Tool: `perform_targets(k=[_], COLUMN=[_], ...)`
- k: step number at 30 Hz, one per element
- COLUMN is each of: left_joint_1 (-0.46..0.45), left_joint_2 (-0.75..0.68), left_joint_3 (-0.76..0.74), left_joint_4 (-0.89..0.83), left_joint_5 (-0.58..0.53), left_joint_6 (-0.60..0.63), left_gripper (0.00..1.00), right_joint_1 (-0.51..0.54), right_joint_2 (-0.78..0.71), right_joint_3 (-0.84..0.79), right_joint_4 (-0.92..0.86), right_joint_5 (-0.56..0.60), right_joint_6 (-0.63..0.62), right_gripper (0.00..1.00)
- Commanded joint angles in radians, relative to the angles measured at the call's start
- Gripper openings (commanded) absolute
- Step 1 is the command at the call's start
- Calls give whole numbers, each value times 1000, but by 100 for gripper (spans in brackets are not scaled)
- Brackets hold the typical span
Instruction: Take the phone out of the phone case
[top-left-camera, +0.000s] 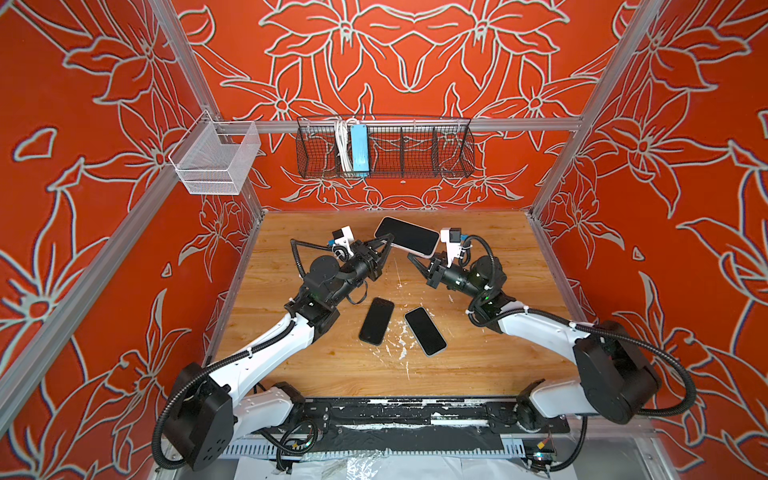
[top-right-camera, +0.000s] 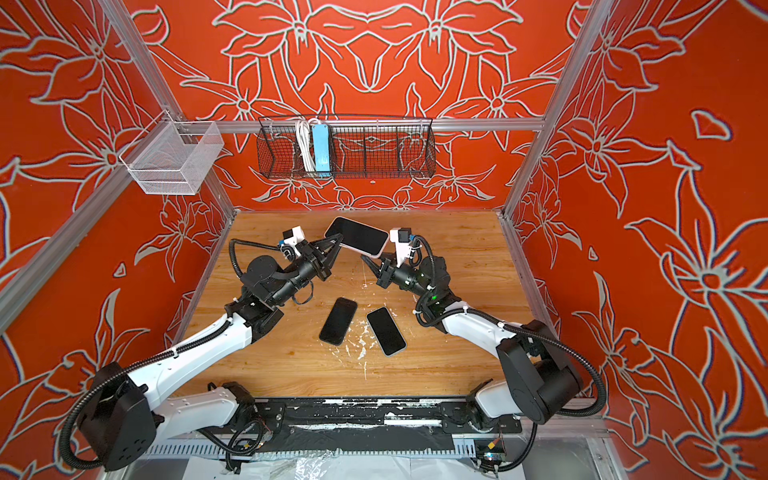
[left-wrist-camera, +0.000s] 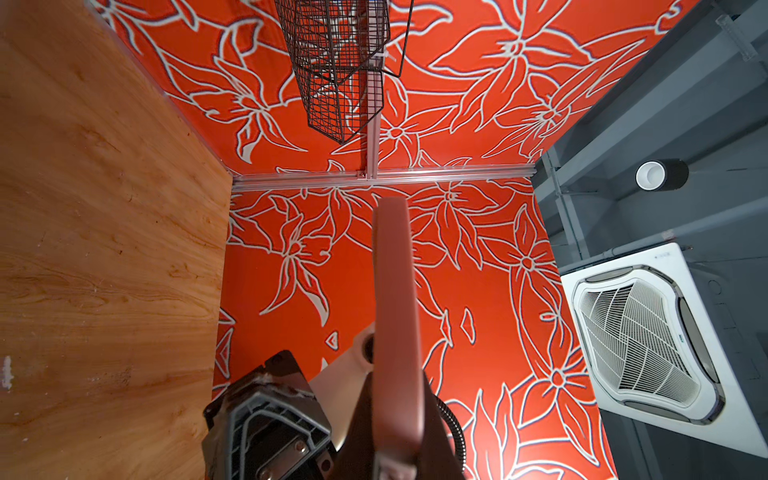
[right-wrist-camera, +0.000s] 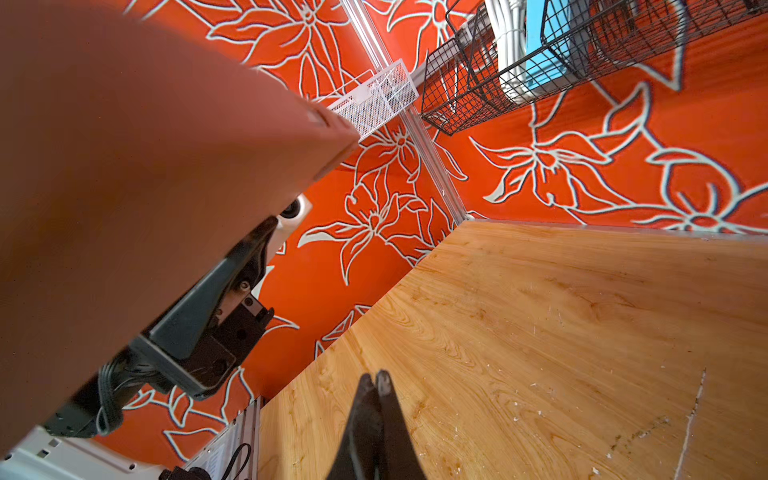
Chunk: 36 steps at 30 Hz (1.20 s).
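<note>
1. We held the phone case (top-left-camera: 420, 252) up off the counter (top-left-camera: 478, 357), over the far middle. The phone (top-left-camera: 407, 237) sat inside it with its dark screen facing up.
2. Our left gripper (top-left-camera: 385, 242) was clamped tight on the left end of the phone case.
3. Our right gripper (top-left-camera: 411, 258) was squeezed closed with nothing in it. It sat just under the near right corner of the case. We could not tell if it touched the case.
4. We thought the step was to pop that corner loose. The closed tip should push slowly on the soft pink rim, not on the glass.
5. The left gripper had to hold firm so the case did not twist away. A hard, fast push could flip the whole thing out of our hold.
6. Two other phones (top-left-camera: 376, 321) (top-left-camera: 425, 331) lay flat on the counter, nearer to us. We needed to stay well clear of them.
</note>
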Motion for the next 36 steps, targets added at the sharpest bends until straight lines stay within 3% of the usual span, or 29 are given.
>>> perform_targets(k=[1,3,6,11,16,36], left_joint_1=[3,8,22,36,40,40], left_joint_2=[7,16,33,48,55,32], left_joint_3=[56,63,61,59,60,27], left_joint_4=[105,95,114,130,138,146], left_joint_5=[9,16,28,37,42,46], left_joint_6=[66,90,96,96,94,89], left_gripper=[0,0,0,0,0,0], right_joint_1=[-5,-4,-5,-6,-5,-9], right_joint_2=[-53,-69,-107,-179,-225,-174], right_joint_3=[-3,-3,-27,-44,-35,20], right_joint_4=[-39,-62,-70,-79,-108,-73], right_joint_5=[-59,-106,-135,-185,-161,-147], right_joint_6=[23,33,41,52,52,88], right_gripper=[5,15,22,19,19,16])
